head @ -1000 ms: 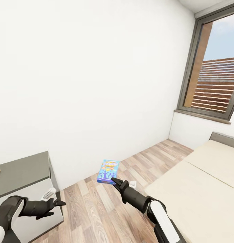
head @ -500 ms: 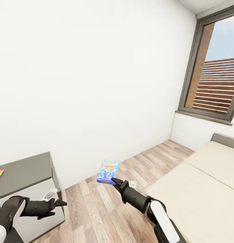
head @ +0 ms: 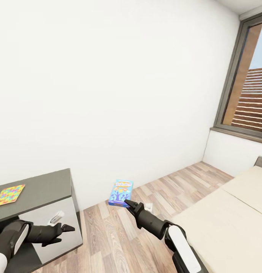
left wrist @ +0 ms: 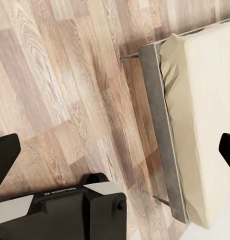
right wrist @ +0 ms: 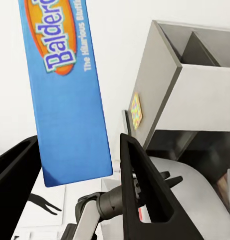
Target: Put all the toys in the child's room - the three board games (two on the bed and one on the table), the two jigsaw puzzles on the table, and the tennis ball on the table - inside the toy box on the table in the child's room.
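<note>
Right gripper (head: 128,203), lower centre of the head view, clamped on the bottom edge of a blue board game (head: 120,192) lettered "Balder…", held upright above the wood-plank floor (head: 108,227). Left gripper (head: 66,228), lower left, fingers spread and empty, in front of a cabinet (head: 40,189) with a dark grey top. A jigsaw puzzle (head: 9,194) lies flat on that top at the left edge. The bed (head: 229,216), with a beige mattress, occupies the lower right. White wall (head: 108,94) and window (head: 248,98) behind.
</note>
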Available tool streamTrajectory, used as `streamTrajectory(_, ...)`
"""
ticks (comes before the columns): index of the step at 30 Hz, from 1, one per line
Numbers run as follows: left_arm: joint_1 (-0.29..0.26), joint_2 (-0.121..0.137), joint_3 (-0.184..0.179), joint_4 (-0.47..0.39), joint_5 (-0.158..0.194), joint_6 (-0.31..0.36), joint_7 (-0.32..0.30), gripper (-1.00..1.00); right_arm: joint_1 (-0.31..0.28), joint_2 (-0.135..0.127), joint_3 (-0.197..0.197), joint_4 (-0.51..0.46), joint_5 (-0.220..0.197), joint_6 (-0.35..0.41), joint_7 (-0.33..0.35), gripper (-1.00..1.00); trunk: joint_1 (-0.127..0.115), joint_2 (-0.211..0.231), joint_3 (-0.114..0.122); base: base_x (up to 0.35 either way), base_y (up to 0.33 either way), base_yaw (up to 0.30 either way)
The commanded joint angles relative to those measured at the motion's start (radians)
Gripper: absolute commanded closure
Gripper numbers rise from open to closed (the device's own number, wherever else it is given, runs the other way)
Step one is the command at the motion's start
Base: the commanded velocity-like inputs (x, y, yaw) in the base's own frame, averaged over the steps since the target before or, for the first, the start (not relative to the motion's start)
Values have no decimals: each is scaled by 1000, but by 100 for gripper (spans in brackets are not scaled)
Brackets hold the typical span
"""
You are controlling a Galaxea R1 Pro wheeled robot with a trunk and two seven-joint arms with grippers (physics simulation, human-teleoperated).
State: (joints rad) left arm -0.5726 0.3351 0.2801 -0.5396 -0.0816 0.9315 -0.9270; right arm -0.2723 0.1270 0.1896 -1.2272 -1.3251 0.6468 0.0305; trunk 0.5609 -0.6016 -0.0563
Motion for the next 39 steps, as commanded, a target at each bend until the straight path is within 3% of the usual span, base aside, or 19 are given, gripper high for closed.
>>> streamTrajectory(1, -1, -1, 5, 0, -9, 6, -7, -100, -1, 0, -1, 0, 3, 4, 4, 100, -4, 6, 1, 0, 0, 49)
streamTrajectory(14, -1, -1, 5, 0, -9, 6, -7, -100, -1, 0, -1, 0, 3, 3, 3, 100, -53, 97, 43, 0, 0, 11)
streamTrajectory(29, -1, -3, 5, 0, -9, 6, -7, -100, -1, 0, -1, 0, 3, 3, 3, 100, -111, 202, 105, 0, 0, 202)
streamTrajectory(39, -1, -4, 5, 0, -9, 4, -7, -100, -1, 0, -2, 0, 3, 4, 3, 100, -111, 202, 108, 0, 0, 74)
